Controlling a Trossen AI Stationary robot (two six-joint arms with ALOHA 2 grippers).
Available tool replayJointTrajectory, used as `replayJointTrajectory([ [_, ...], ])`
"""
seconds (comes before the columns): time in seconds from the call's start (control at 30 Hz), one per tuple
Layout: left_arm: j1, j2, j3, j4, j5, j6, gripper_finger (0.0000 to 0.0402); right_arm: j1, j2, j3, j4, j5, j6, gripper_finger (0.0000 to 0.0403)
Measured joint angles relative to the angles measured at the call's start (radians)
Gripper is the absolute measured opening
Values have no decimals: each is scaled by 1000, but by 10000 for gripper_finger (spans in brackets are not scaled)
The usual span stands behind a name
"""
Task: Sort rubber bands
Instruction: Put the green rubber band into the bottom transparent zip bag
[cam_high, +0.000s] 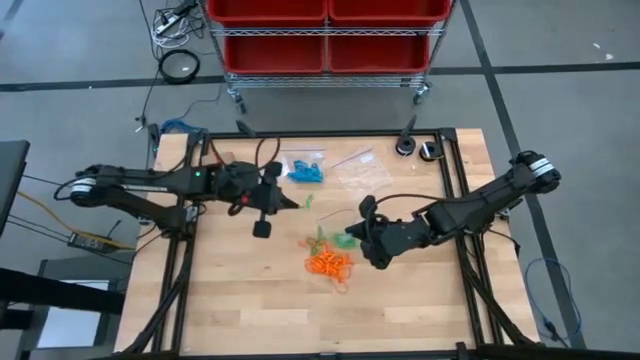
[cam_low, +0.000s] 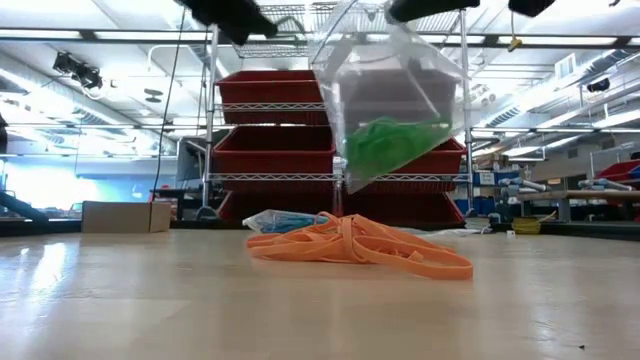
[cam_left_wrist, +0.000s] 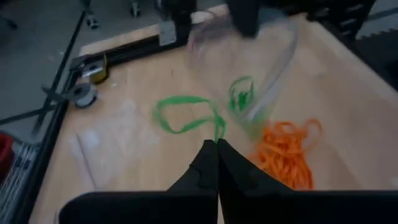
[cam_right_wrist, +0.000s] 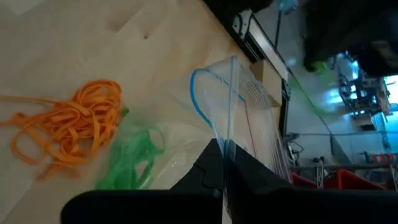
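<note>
The left gripper (cam_left_wrist: 217, 144) was shut tight on a green rubber band (cam_left_wrist: 184, 115). The band hung out in a loop past the two dark fingers, up over the wooden table (cam_high: 260, 300).

The right gripper (cam_right_wrist: 225, 149) was shut on the top edge of a clear bag (cam_right_wrist: 249, 118). It held the bag up off the table, and the bag's mouth was open. In the low view the bag (cam_low: 395, 100) hung tilted in the air. Some green bands (cam_low: 390, 145) sat bunched at the bottom of it.

A pile of orange bands (cam_low: 365, 245) lay on the table, right under the hanging bag. From above, the orange pile (cam_high: 330, 264) was near the middle of the table, just beside the right gripper (cam_high: 362, 232). The left gripper (cam_high: 297, 203) was a little way from the pile, toward the table's far left side.

Blue bands (cam_high: 306, 170) lay near the far edge of the table, close to the left arm. They seemed to be in another clear bag, but I could not be sure. One more flat clear bag (cam_high: 362, 172) lay beside them.

Behind the table stood a metal rack with red bins (cam_low: 275, 120). A small cardboard box (cam_low: 125, 216) showed in the low view, far off on the left.
</note>
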Motion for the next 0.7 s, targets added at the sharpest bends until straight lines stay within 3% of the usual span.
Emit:
replayJointTrajectory([
  [0.57,-47,260,215,-33,34,56,1,-27,22,0,110,-32,-86,0],
  [0.7,-47,296,249,-93,31,58,30,-27,22,0,109,-32,-86,0],
])
